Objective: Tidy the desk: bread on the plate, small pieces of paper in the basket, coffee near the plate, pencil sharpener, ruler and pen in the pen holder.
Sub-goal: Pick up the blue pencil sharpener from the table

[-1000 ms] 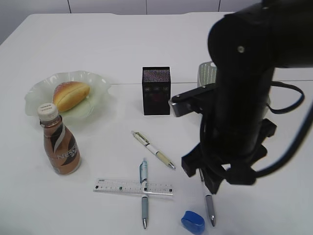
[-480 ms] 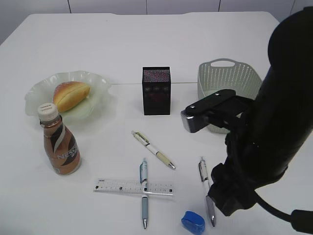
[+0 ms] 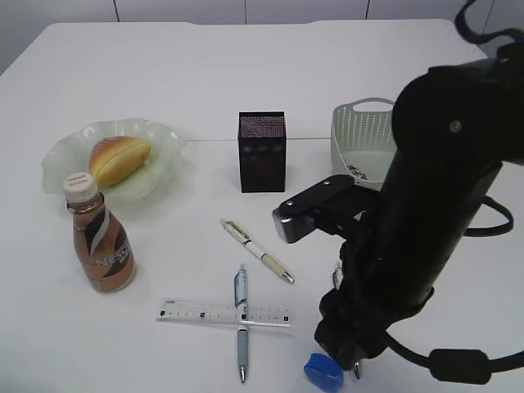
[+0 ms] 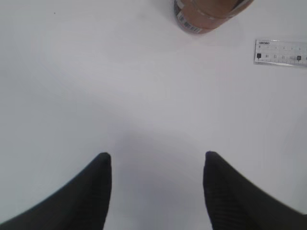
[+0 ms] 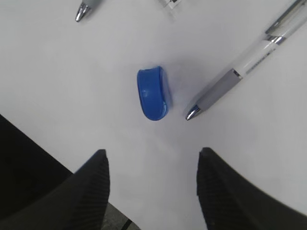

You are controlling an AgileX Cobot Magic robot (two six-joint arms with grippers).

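My right gripper [image 5: 151, 153] hangs open over the desk [image 3: 180, 74], with the blue pencil sharpener [image 5: 153, 93] just ahead of its fingertips and a grey-grip pen [image 5: 244, 72] to the right. In the exterior view the sharpener [image 3: 323, 372] lies at the front edge beneath the right arm. A blue pen [image 3: 241, 323] lies across the clear ruler [image 3: 205, 312]; a cream pen [image 3: 255, 250] lies behind them. The bread [image 3: 119, 158] rests on the green plate [image 3: 61, 155], with the coffee [image 3: 98, 237] in front. My left gripper [image 4: 157, 154] is open over bare desk.
The black mesh pen holder [image 3: 261, 151] stands mid-desk, with the green basket [image 3: 364, 135] to its right, partly behind the right arm; small scraps show on the basket's floor. The left wrist view catches the coffee's base [image 4: 211, 14] and a ruler end [image 4: 280, 51].
The right arm has swung left from half a second ago and now stands over the sharpener, covering most of the grey-grip pen. Nothing on the desk has moved.
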